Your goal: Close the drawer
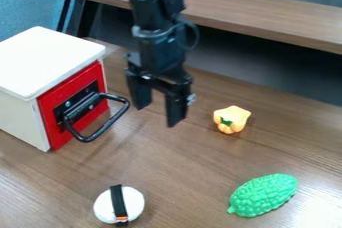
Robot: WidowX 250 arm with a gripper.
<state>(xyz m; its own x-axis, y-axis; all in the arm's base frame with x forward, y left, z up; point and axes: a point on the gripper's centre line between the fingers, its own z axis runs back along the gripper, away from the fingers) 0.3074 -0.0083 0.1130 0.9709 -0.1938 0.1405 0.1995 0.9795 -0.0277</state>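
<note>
My gripper [157, 115] hangs over the table near the middle of the view, open, with nothing between its two black fingers. To its left stands a white box [47, 64] holding a drawer with a red front [55, 122]. The red front sits about level with the box's front edges; whether a small gap stays there I cannot tell. A black loop handle [100, 130] sticks out from the red front toward the lower right, below and left of the gripper and apart from it.
A yellow pepper-like toy [232, 119] lies right of the gripper. Nearer the front are a white rice-ball toy with a black band [133, 204] and a green bumpy toy [264, 195]. A raised wooden shelf [267, 19] runs along the back.
</note>
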